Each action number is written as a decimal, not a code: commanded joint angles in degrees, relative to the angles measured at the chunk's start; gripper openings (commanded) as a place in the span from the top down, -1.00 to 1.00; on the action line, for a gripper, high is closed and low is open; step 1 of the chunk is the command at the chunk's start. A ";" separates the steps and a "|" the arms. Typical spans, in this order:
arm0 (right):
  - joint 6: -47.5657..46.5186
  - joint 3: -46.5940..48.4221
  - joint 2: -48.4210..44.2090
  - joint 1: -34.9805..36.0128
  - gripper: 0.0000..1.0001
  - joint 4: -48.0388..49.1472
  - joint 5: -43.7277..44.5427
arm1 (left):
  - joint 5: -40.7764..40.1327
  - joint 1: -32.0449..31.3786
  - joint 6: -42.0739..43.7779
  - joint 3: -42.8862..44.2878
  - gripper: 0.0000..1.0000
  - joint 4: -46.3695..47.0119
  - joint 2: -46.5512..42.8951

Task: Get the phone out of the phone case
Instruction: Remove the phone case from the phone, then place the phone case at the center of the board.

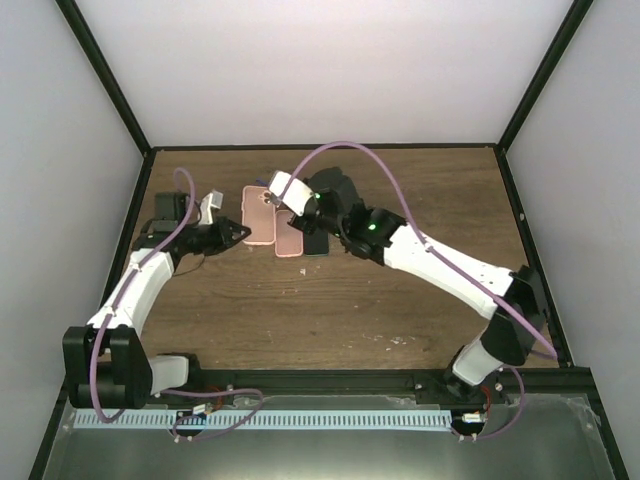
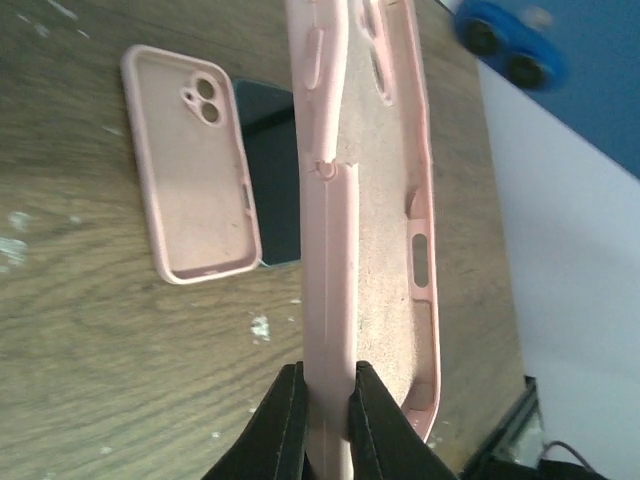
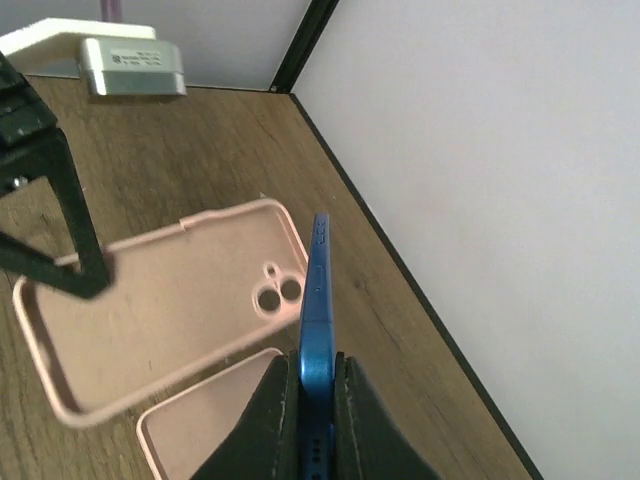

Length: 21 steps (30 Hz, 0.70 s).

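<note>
The pink phone case (image 2: 365, 200) is empty, and my left gripper (image 2: 326, 385) is shut on its long side edge. In the top view the case (image 1: 258, 215) sits at the table's back middle, with the left gripper (image 1: 238, 234) at its left. My right gripper (image 3: 316, 365) is shut on the blue phone (image 3: 318, 290), holding it edge-on, clear of the case (image 3: 170, 300) and to its right. The phone's camera end also shows in the left wrist view (image 2: 510, 45). The right gripper (image 1: 300, 205) is just right of the case.
A second empty pink case (image 2: 195, 165) lies flat on the wooden table beside a dark phone (image 2: 275, 170). Both show in the top view, the case (image 1: 288, 240) left of the phone (image 1: 316, 243). The black frame edge (image 3: 400, 270) and white wall are close behind.
</note>
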 commanded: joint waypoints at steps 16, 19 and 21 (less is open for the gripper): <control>3.86 -7.81 -12.13 -9.35 0.99 -1.14 -4.24 | -2.65 7.68 19.08 3.05 1.00 1.47 15.59; 4.43 -7.00 -11.57 -9.36 0.99 -2.04 -4.68 | -2.59 7.69 19.18 2.65 1.00 3.25 18.46; 4.83 -6.28 -11.15 -9.35 0.99 -2.86 -4.63 | -2.97 7.69 19.55 2.68 1.00 3.98 20.21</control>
